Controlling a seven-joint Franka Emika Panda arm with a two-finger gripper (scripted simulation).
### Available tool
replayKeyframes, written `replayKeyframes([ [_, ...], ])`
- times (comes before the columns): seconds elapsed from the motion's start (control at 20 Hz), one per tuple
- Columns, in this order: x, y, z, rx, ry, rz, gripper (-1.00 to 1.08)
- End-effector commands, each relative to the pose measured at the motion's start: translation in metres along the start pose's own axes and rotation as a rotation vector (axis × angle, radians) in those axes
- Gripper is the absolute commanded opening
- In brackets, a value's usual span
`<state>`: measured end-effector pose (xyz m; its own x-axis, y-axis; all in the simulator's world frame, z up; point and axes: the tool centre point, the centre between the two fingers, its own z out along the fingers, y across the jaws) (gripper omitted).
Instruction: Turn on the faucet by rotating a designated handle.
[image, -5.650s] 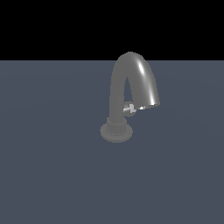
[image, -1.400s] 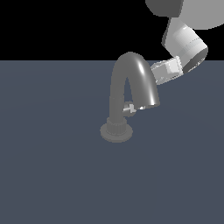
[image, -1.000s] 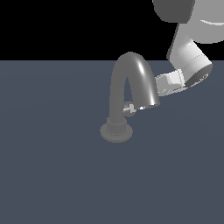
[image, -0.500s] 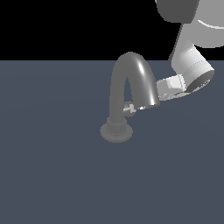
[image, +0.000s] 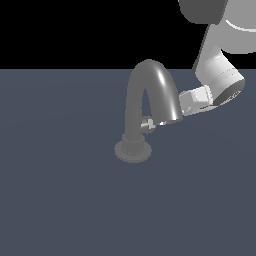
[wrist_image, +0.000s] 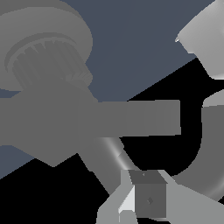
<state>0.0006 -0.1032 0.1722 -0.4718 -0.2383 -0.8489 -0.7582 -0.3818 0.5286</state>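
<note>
A single light-grey robot arm (image: 216, 70) comes into the exterior view from the upper corner on that view's right. Its thick rounded links slope downward and end in a cylindrical wrist (image: 226, 85). From the wrist, a pale blocky end effector (image: 186, 101) points toward the exterior view's left, tilted slightly downward. The fingers are hidden there. In the wrist view, one grey finger (wrist_image: 148, 199) shows close up; whether the jaws are parted cannot be told.
</note>
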Motion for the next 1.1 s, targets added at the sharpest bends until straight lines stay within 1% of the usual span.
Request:
replayKeyframes([
  [0.0, 0.008, 0.002, 0.000, 0.000, -0.001, 0.001, -1.00],
  [0.55, 0.050, 0.015, 0.000, 0.000, -0.001, 0.001, -1.00],
  [0.6, 0.050, 0.015, 0.000, 0.000, -0.001, 0.001, -1.00],
  [0.65, 0.029, 0.013, 0.000, 0.002, 0.015, -0.030, -1.00],
  [1.05, 0.076, -0.004, 0.000, 0.001, 0.005, -0.011, -1.00],
])
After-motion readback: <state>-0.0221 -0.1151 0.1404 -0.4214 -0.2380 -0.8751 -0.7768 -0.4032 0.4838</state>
